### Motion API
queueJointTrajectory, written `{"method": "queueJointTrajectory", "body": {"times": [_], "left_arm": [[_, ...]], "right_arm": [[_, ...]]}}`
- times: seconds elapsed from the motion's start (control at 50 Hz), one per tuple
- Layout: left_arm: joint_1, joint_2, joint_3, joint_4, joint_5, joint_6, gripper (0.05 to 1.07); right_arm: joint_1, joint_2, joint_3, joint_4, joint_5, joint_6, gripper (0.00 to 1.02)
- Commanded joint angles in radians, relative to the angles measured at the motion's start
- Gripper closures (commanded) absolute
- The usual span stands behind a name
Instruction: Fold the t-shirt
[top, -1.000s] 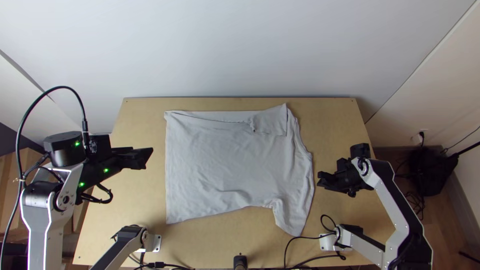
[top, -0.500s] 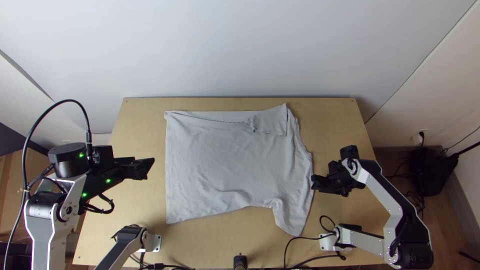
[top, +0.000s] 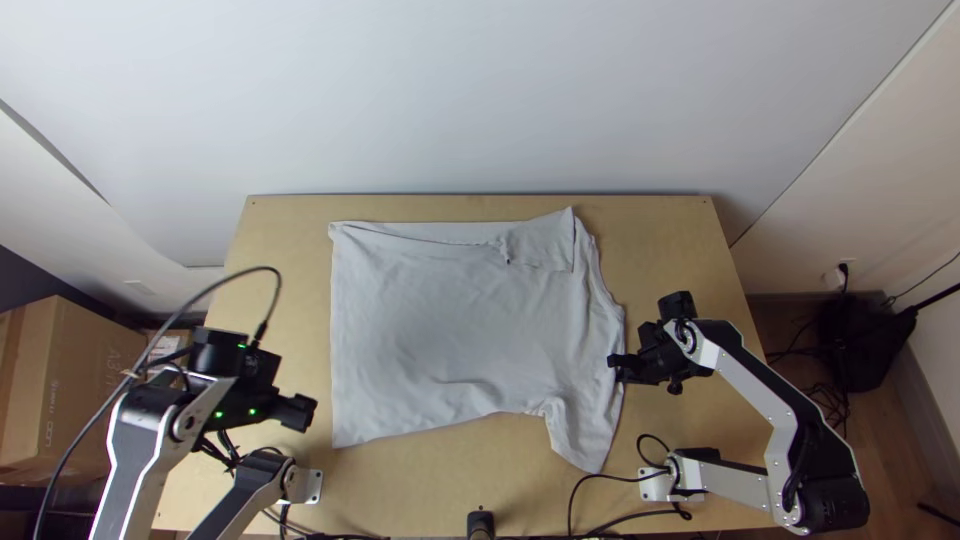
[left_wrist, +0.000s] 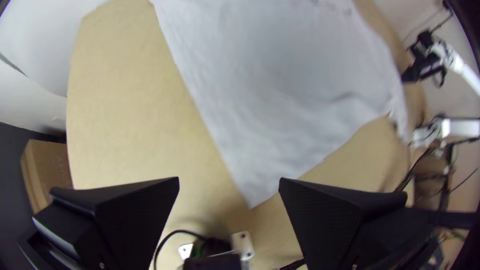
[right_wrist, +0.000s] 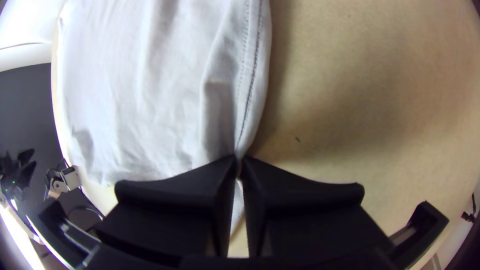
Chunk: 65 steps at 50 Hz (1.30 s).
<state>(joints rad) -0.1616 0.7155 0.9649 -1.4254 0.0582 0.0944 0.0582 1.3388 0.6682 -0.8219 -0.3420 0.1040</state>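
Note:
The light grey t-shirt (top: 455, 320) lies spread on the table, one sleeve (top: 580, 435) pointing to the near edge and a folded-over part (top: 540, 242) at its far right. In the top view my right gripper (top: 616, 368) is at the shirt's right edge; in the right wrist view the right gripper (right_wrist: 238, 167) is shut on the fabric beside a stitched seam. My left gripper (top: 303, 412) hangs left of the shirt's near left corner, and in the left wrist view the left gripper (left_wrist: 229, 185) stands open, nothing between its fingers, with that shirt corner (left_wrist: 252, 195) beyond them.
Bare wooden table (top: 280, 270) surrounds the shirt. Arm base mounts (top: 308, 486) and cables (top: 610, 500) lie along the near edge. A cardboard box (top: 70, 390) stands off the table at the left.
My left gripper has swung toward the table's near edge. The right gripper has moved left onto the shirt's right edge and taken hold of the fabric.

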Motion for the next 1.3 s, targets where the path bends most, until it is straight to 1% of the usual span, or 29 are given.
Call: {"method": "queueJointTrajectory", "body": {"times": [0.0, 0.1, 0.22, 0.38, 0.48, 0.6, 0.82, 0.86, 0.9, 0.98, 1.24, 1.28], "left_arm": [[-0.042, -0.024, -0.091, -0.03, -0.054, 0.107, 0.11], [-0.095, -0.017, -0.163, -0.03, -0.109, 0.131, 0.11], [-0.174, 0.006, -0.215, -0.03, -0.124, 0.128, 0.11], [-0.259, 0.07, -0.233, -0.027, -0.116, 0.099, 0.11], [-0.32, 0.119, -0.23, -0.023, -0.12, 0.054, 0.11], [-0.354, 0.211, -0.218, -0.012, -0.121, -0.001, 0.11], [-0.418, 0.322, -0.218, 0.063, -0.121, -0.058, 0.12], [-0.429, 0.345, -0.216, 0.069, -0.12, -0.065, 0.16], [-0.446, 0.363, -0.216, 0.082, -0.12, -0.07, 0.18], [-0.474, 0.401, -0.216, 0.095, -0.115, -0.085, 0.2], [-0.536, 0.521, -0.221, 0.125, -0.115, -0.133, 0.2], [-0.541, 0.536, -0.222, 0.129, -0.115, -0.133, 0.22]], "right_arm": [[0.006, -0.012, -0.027, -0.014, -0.005, 0.01, 1.0], [0.002, -0.018, -0.018, -0.016, -0.006, 0.01, 1.0], [-0.001, -0.027, -0.012, -0.022, -0.006, 0.008, 1.0], [0.0, -0.033, -0.016, -0.025, -0.006, 0.005, 1.0], [-0.004, -0.033, -0.015, -0.028, -0.006, 0.002, 1.0], [-0.014, -0.033, -0.013, -0.028, -0.006, 0.0, 1.0], [-0.029, -0.012, -0.016, -0.028, -0.006, -0.02, 1.0], [-0.032, -0.009, -0.012, -0.028, -0.006, -0.02, 1.0], [-0.035, -0.009, -0.009, -0.028, -0.006, -0.02, 1.0], [-0.041, -0.007, 0.001, -0.028, -0.006, -0.021, 1.0], [-0.06, 0.0, 0.019, -0.028, -0.006, -0.03, 1.0], [-0.061, 0.0, 0.019, -0.028, -0.005, -0.032, 1.0]]}}
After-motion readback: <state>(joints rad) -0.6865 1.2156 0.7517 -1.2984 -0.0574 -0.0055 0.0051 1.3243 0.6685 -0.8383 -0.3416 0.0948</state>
